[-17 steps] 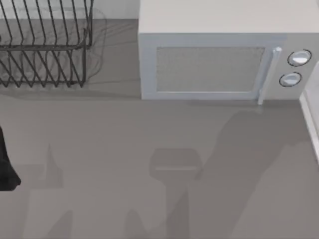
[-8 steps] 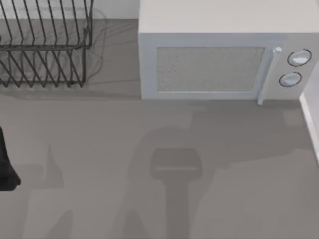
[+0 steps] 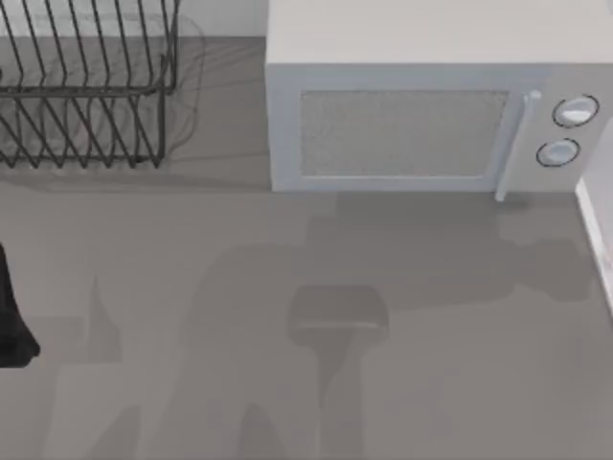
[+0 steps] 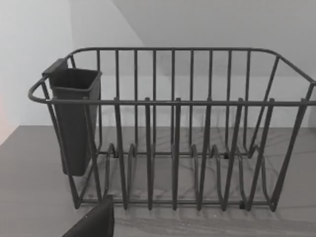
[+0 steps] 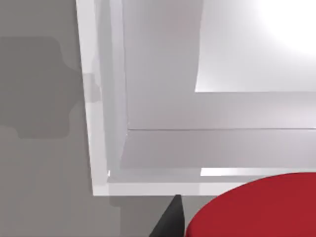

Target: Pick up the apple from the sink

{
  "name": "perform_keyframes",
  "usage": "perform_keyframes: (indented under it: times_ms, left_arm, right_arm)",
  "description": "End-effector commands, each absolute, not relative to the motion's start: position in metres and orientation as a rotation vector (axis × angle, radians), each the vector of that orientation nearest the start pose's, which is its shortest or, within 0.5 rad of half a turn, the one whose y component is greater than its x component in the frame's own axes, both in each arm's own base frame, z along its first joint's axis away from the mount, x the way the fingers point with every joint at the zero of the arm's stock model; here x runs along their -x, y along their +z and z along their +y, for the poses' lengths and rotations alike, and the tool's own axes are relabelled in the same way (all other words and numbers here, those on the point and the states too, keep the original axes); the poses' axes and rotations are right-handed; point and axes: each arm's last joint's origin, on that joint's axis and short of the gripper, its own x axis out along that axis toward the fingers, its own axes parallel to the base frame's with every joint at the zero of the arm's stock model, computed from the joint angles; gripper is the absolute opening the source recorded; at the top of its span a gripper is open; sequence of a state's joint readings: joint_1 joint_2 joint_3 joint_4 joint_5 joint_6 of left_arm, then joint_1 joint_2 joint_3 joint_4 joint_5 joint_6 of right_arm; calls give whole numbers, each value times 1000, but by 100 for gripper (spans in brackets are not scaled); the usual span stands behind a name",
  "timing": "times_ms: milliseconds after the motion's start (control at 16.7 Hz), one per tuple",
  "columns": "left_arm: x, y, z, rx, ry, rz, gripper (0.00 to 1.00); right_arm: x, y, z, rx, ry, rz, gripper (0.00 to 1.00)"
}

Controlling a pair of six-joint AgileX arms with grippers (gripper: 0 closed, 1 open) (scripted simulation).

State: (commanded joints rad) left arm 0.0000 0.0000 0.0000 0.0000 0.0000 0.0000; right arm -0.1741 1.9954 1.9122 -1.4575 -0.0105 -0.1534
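Observation:
The apple is a bright-red rounded blob, large and close in the right wrist view, in front of the white sink. It overlaps the sink's near rim. One dark fingertip of my right gripper touches the apple's side, and the other finger is out of frame. The sink's pale basin lies behind the apple. My left arm is parked at the counter's left edge. A black fingertip of its gripper points at the dish rack.
A white microwave stands at the back of the grey counter. A black wire dish rack with a dark utensil cup is at the back left. The sink's white edge runs along the right side.
A broad arm shadow on the counter has swept from the right towards the middle and left. The left arm, microwave and rack have not moved.

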Motion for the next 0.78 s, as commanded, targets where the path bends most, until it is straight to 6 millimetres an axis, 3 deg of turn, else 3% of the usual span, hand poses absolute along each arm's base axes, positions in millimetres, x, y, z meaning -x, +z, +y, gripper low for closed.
perform_keyframes:
  times_ms: [180, 420, 600, 780]
  left_arm:
    - [-106, 160, -1, 0, 0, 0, 100]
    - [-106, 160, -1, 0, 0, 0, 100]
    - [-106, 160, -1, 0, 0, 0, 100]
    - [-106, 160, -1, 0, 0, 0, 100]
  right_arm:
    - [-370, 281, 10, -19, -4, 1550, 0]
    - [-323, 277, 118, -12, -3, 1566, 0]
    - [-284, 272, 158, -8, -8, 1575, 0]
    - [-265, 270, 170, -8, -8, 1571, 0]
